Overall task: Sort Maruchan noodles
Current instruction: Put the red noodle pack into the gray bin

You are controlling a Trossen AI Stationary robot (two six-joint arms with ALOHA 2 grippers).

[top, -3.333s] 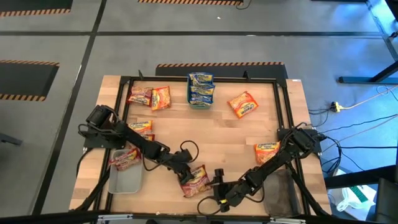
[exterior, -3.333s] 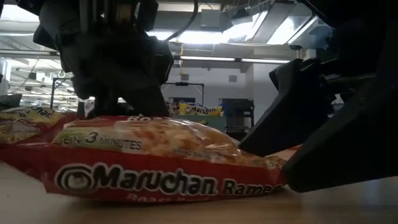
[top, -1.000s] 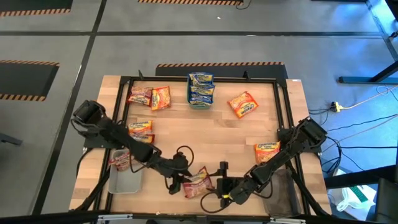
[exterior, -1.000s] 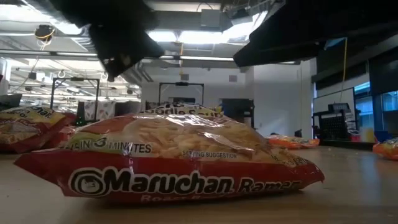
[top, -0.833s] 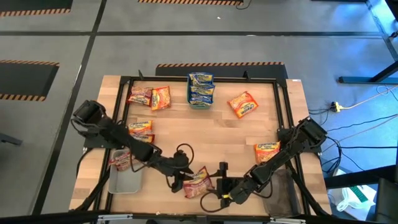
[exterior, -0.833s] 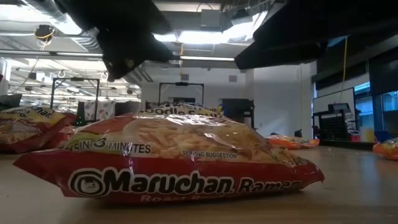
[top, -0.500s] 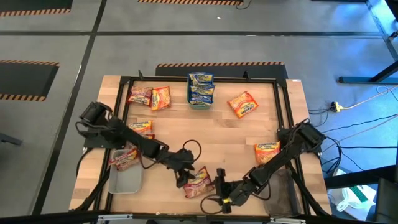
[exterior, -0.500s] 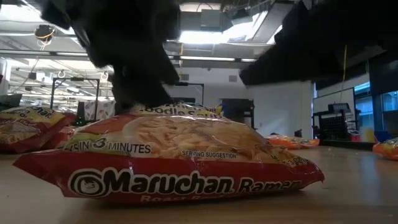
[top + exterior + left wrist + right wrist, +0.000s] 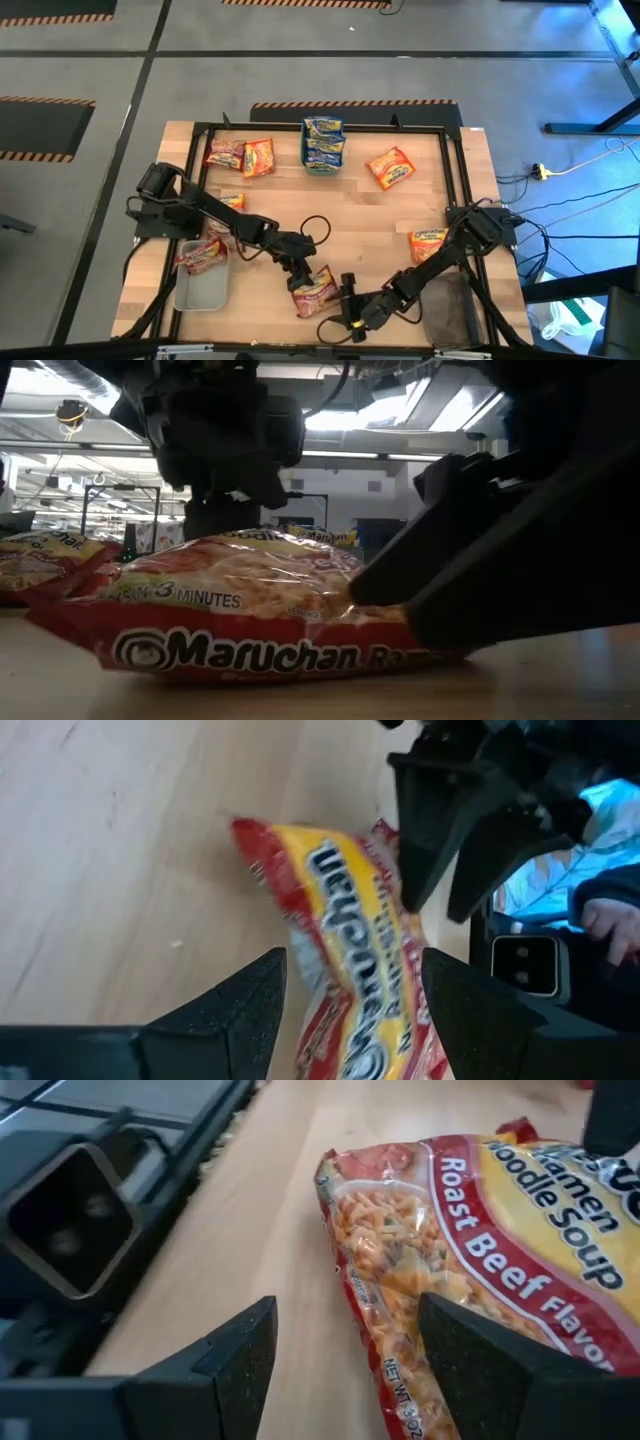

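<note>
Lying between spread left gripper [image 9: 300,268] fingers, red packet [image 9: 314,290], right gripper [image 9: 347,303] beside

Grey tray [image 9: 200,292] at wooden table's [image 9: 370,215] near-left corner, teal bin [image 9: 322,166] far-centre.

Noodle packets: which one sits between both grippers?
The red Roast Beef packet near the table's front edge; the left gripper and right gripper flank it, all others lie farther off.

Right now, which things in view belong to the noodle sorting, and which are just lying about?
Job:
red roast beef packet, between the open left gripper and open right gripper
orange packet
blue packets

Lying about:
grey tray
cables
</note>
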